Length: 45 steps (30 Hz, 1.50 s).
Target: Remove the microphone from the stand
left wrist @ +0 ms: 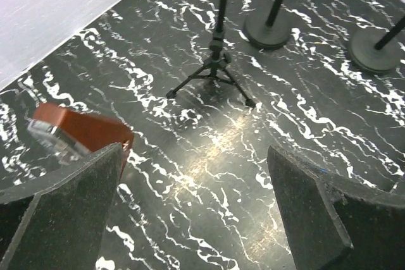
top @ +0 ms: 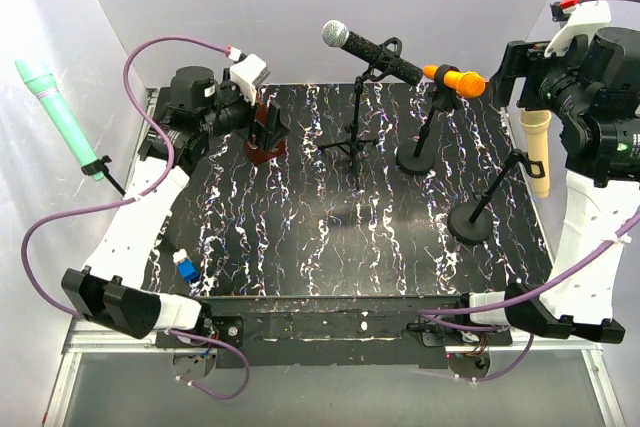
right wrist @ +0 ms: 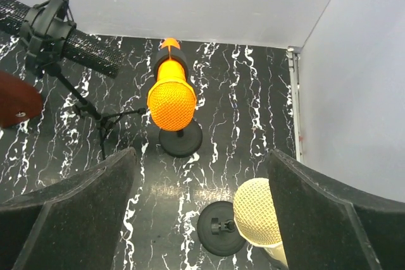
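Note:
A black microphone (top: 372,50) with a silver head rests in the clip of a tripod stand (top: 355,132) at the back centre. To its right, an orange microphone (top: 455,78) sits on a round-base stand (top: 417,155). A cream microphone (top: 537,152) leans on another round-base stand (top: 478,219). My right gripper (right wrist: 202,213) hangs open high above them, with the orange microphone (right wrist: 171,96) ahead and the cream head (right wrist: 258,212) beside its right finger. My left gripper (left wrist: 196,207) is open over the mat, well short of the tripod stand (left wrist: 215,67).
A brown block (left wrist: 82,131) lies under my left finger. A green microphone (top: 58,117) stands off the mat by the left wall. A small blue item (top: 185,267) lies near the left arm's base. White walls enclose the marbled black mat (top: 300,237).

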Each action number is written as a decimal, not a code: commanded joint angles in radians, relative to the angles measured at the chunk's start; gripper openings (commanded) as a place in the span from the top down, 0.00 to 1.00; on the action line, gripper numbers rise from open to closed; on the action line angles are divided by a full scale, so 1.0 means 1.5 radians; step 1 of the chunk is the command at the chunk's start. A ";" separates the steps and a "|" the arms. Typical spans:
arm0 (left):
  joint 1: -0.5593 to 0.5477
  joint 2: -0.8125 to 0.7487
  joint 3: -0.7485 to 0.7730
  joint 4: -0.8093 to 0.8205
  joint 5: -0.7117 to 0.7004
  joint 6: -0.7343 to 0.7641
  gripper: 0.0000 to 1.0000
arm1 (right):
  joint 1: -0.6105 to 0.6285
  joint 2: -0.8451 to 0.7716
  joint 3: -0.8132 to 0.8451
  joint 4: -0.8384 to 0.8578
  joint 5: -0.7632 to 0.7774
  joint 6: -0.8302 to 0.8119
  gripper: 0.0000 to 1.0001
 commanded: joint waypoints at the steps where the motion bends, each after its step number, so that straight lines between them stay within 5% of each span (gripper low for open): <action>1: -0.001 0.017 -0.005 0.046 0.102 -0.023 0.02 | 0.004 -0.027 -0.011 0.029 -0.072 -0.063 0.09; 4: -0.001 0.020 -0.021 0.091 0.128 -0.037 0.02 | 0.006 -0.057 -0.042 0.045 -0.247 -0.149 0.13; 15: -0.002 0.063 0.007 0.178 0.154 -0.106 0.02 | 0.165 0.036 0.025 0.054 -0.259 -0.243 0.14; 20: -0.013 0.074 0.009 0.183 0.174 -0.105 0.04 | 0.200 0.004 0.001 0.053 -0.173 -0.209 0.19; 26: -0.042 0.076 -0.005 0.196 0.161 -0.096 0.05 | 0.200 -0.074 -0.032 0.013 0.123 -0.175 0.18; 31: -0.066 0.068 -0.025 0.203 0.153 -0.093 0.04 | 0.167 -0.095 -0.059 -0.013 0.244 -0.207 0.14; 37: -0.084 0.041 -0.069 0.236 0.144 -0.103 0.04 | 0.080 -0.002 0.078 -0.163 0.233 -0.183 0.14; 45: -0.110 0.006 -0.101 0.231 0.129 -0.085 0.02 | 0.062 0.011 0.039 -0.179 0.213 -0.162 0.12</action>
